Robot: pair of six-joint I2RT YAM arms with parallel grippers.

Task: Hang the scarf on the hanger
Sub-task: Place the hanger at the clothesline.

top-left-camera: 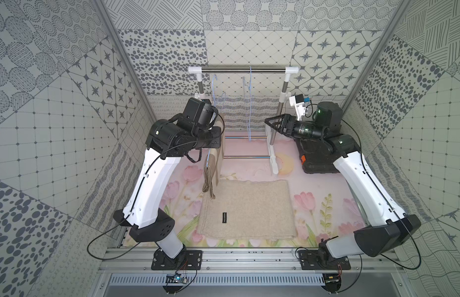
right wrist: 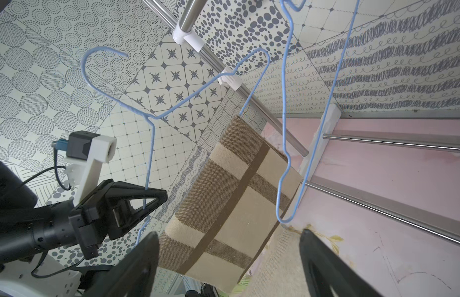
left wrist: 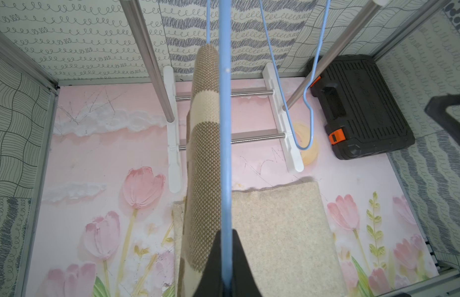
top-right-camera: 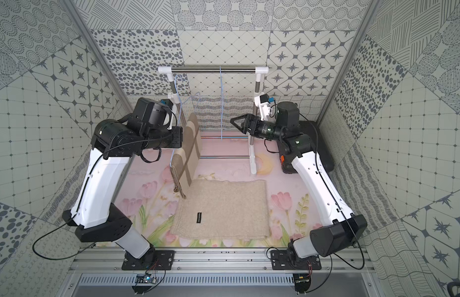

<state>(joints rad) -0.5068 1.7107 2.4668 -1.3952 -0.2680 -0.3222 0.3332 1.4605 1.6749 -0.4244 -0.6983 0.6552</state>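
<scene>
Left gripper point(left wrist: 226, 257) pinches blue wire hanger point(left wrist: 225, 128), striped tan knit scarf point(left wrist: 205, 154) draped; steel rail point(top-left-camera: 243, 70) upper-centre beyond; right gripper point(top-left-camera: 271, 123) wide, empty.

White arm shells point(top-left-camera: 156, 185), black joints point(top-left-camera: 156, 228)

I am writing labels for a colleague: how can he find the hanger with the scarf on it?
Find the clothes rack at the back. Near its left end, the left gripper holds a blue hanger. Unlike the bare hanger on the rack, it carries a striped scarf.
</scene>
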